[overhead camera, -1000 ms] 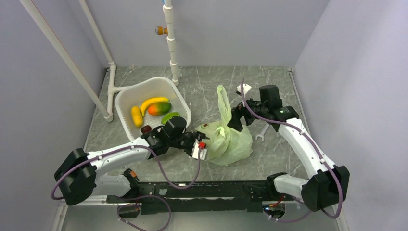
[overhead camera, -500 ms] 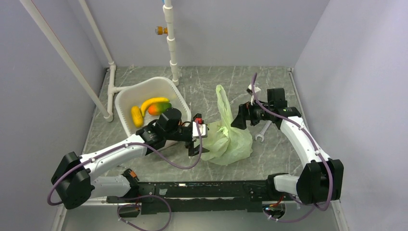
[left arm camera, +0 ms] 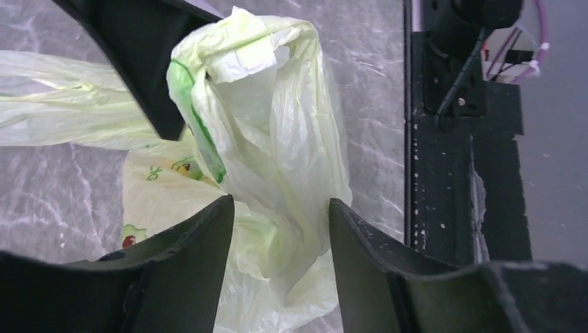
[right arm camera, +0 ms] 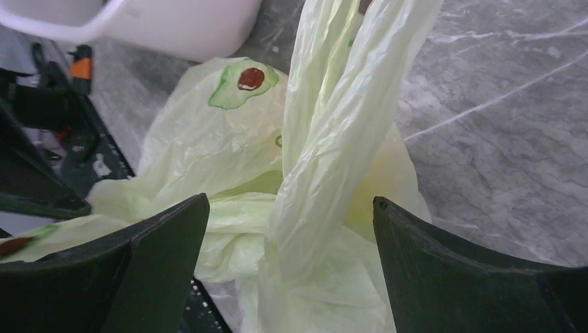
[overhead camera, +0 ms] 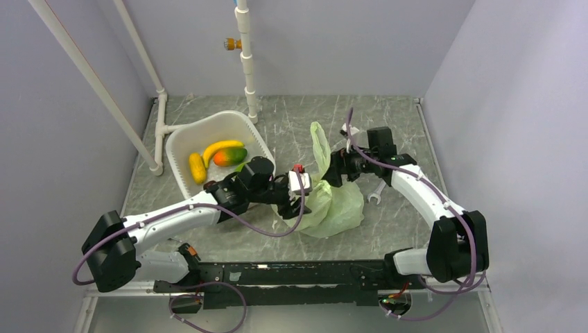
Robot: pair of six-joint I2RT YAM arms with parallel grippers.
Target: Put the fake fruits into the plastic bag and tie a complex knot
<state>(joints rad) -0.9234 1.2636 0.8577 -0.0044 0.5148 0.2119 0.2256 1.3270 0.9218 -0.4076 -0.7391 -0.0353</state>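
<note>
Spreading the plastic bag [overhead camera: 338, 208] for loading appears to be the step in hand. The bag lies crumpled on the surface [overhead camera: 405, 125], just right of the white basin [overhead camera: 182, 142], with one handle loop [overhead camera: 320, 142] trailing toward the back wall. The visible fake fruits [overhead camera: 221, 147], among them two bananas and an orange-red mango [overhead camera: 230, 157], still lie in the basin; whether any fruit is already inside the bag cannot be told. The left end effector [left arm camera: 279, 208] is released, its jaws apart and straddling a raised fold of film at the bag's near side. The right end effector [right arm camera: 290, 205] is likewise released, jaws wide, with the twisted handle strip running between them and touching neither. A wrench [overhead camera: 376, 191] lies just right of the bag and plays no part. To do the step well, each end effector should probably close on one side of the mouth only, taking a single layer rather than the whole bunch, since pinching both walls together would seal the opening. The right jaws look well centred on the strip; the left should favour the fold's upper rim. Once both hold, drawing them gently apart and slightly upward should open the mouth without tearing the thin film or dragging the bag.
</note>
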